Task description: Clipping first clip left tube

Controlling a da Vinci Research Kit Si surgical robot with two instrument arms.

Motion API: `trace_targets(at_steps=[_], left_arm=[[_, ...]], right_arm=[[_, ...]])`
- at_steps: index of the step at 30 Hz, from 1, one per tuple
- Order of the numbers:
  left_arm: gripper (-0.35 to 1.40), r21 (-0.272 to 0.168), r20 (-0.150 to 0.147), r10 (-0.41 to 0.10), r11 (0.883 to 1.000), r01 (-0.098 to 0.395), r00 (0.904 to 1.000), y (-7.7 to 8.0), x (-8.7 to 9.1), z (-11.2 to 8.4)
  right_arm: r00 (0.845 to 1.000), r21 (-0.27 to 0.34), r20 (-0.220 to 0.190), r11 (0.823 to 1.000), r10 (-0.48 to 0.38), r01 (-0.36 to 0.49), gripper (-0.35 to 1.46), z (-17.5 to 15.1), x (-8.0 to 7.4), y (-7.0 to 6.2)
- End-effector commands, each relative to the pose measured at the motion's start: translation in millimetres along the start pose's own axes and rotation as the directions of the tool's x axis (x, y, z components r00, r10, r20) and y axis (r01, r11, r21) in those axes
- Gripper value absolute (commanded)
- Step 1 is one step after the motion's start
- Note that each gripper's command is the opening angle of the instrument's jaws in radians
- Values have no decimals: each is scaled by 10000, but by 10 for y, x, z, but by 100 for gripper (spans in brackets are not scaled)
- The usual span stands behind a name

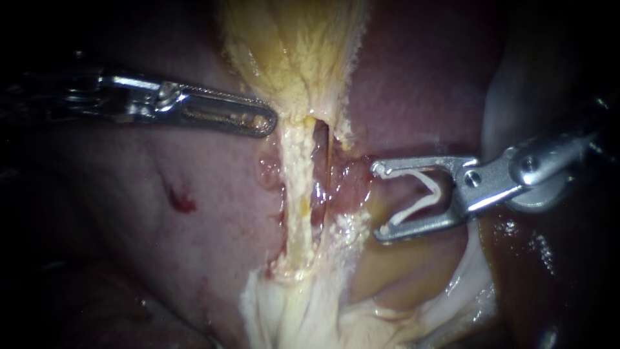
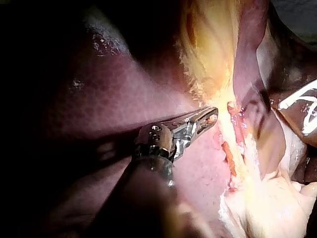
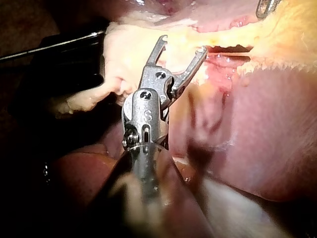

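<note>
The left tube [image 1: 294, 194] is a pale, grainy strand running down from the yellowish gallbladder [image 1: 290, 45]. A thinner reddish tube [image 1: 330, 161] lies just right of it across a narrow slit. My right instrument [image 1: 380, 201] comes in from the right. Its jaws stand wide apart with a white V-shaped clip [image 1: 423, 197] seated between them. The tips sit right of both tubes and touch neither. In the right wrist view my right instrument [image 3: 182, 44] points at the same strand. My left instrument [image 1: 270, 121] is shut, its tip resting against the gallbladder's neck; my left instrument [image 2: 213, 115] shows the same contact.
Pink liver [image 1: 161, 194] fills the left side and carries a small red blood spot [image 1: 183, 202]. White fatty tissue [image 1: 303, 310] spreads below the tubes. A brownish fold [image 1: 400, 265] lies under the right instrument.
</note>
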Motion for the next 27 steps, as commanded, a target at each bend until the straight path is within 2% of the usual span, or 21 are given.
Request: trace_targets(at_steps=[1, 8, 12, 17, 24, 27], left_arm=[[-35, -2, 0, 0, 10000, 0, 10000, 0, 0, 0], [-35, 21, -13, 10, 10000, -10, 10000, -1, 3, -6], [-35, 109, 3, -71, 9999, 70, 10000, -6, 3, -22], [-35, 367, 119, -227, 9991, 222, 9997, -20, -5, -52], [-35, 531, 539, -438, 9978, 410, 9976, -41, -24, -93], [-35, 604, 755, -542, 9969, 497, 9957, -48, -33, -105]], right_arm=[[10000, -1, 0, 10000, 0, 0, 50, 0, 0, 0], [10000, 4, 0, 10000, -2, 2, 50, -1, 0, 0], [10000, 4, 0, 10000, -2, 2, 50, -1, 0, 0], [10000, 1, 0, 10000, 0, 0, 50, 0, 0, 0], [10000, 0, 0, 10000, 1, -1, 50, 0, 0, 0], [10000, 1, 0, 10000, 1, -1, 50, 0, 0, 0]])
